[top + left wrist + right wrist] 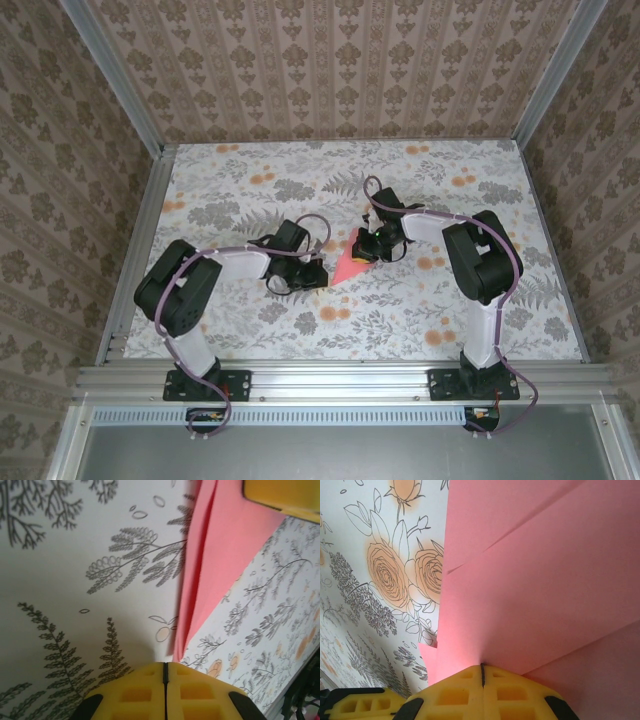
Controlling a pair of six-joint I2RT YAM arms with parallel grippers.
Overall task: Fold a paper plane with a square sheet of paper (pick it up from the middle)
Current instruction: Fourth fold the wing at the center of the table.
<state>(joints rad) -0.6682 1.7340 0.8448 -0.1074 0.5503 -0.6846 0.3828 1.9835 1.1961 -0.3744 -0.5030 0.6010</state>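
The thin salmon-pink paper sheet (351,262) lies flat near the middle of the white tabletop (420,320) with grey leaf and orange flower prints. It is already folded. From the top camera it looks like a triangle with one narrow point toward the near-left side. The pink paper sheet lies between the two arms.

The left gripper (312,275) is low over the tabletop, at the narrow point of the pink paper sheet. In the left wrist view its yellow jaws are closed together, with only a thin dark line between them (165,680). The point of the pink paper sheet (215,555) ends just beside them. I cannot tell if they touch it. A raised fold runs along the left edge of the sheet here, and the printed tabletop (75,605) is on both sides of it.

The right gripper (372,246) is at the far side of the pink paper sheet. In the right wrist view its yellow jaws are also closed (482,677), and they meet the surface of the pink paper sheet (545,580). I cannot tell if paper is pinched between them. Folded layers with straight edges cross the sheet, and orange roses of the tabletop (380,630) are at the left.
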